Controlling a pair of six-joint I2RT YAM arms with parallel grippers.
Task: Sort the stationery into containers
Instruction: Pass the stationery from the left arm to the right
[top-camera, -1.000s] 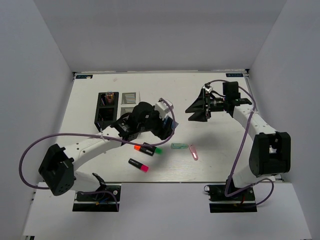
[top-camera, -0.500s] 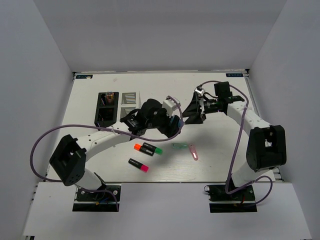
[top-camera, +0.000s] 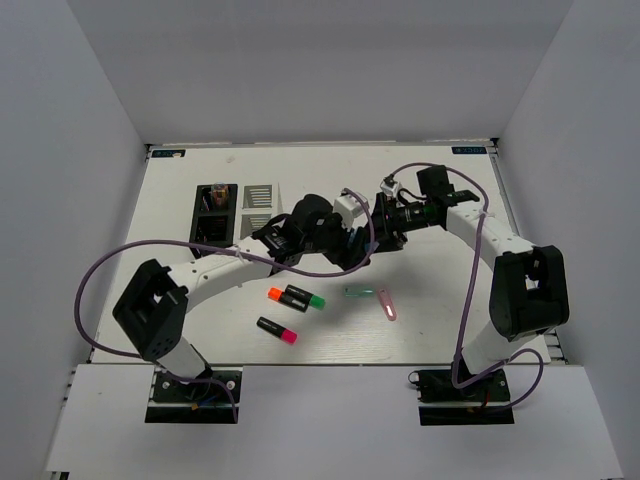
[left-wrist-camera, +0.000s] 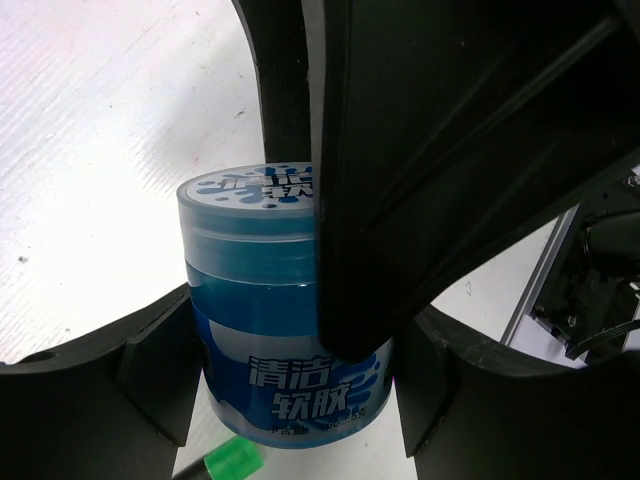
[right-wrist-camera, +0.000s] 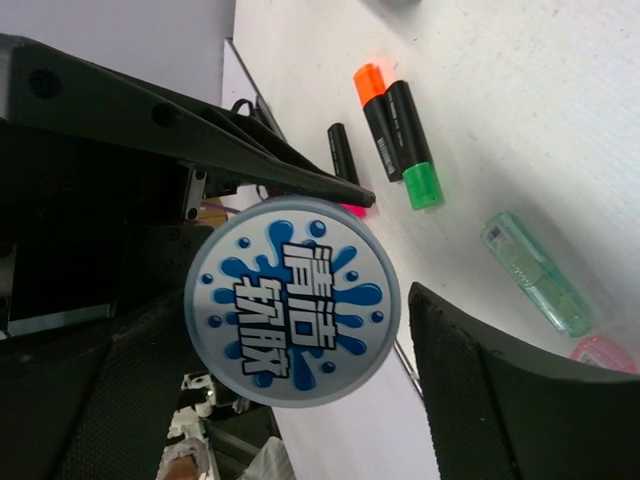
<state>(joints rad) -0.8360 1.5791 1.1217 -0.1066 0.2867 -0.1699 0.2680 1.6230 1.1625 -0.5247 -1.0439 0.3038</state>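
My left gripper (left-wrist-camera: 290, 395) is shut on the blue-white roll (left-wrist-camera: 285, 310), a short tub with a printed lid, held above the table. My right gripper (right-wrist-camera: 300, 340) is open, and its fingers (right-wrist-camera: 500, 400) stand on both sides of the roll's lid (right-wrist-camera: 292, 300) with a gap on the right. In the top view the two grippers meet at mid-table, left gripper (top-camera: 350, 245) and right gripper (top-camera: 383, 232). On the table lie the orange and green capped markers (top-camera: 295, 297), the pink capped marker (top-camera: 277, 331), a green capsule (top-camera: 357, 293) and a pink capsule (top-camera: 388, 305). The black container (top-camera: 213, 215) and the white container (top-camera: 257, 203) stand at the back left.
A brownish item (top-camera: 218, 190) sits in the black container's far compartment. The left arm's purple cable (top-camera: 100, 275) loops over the left side of the table. White walls close the table on three sides.
The left arm has carried the roll to the right, toward mid-table. The right gripper has swung left to meet it, and its open fingers now flank the roll.
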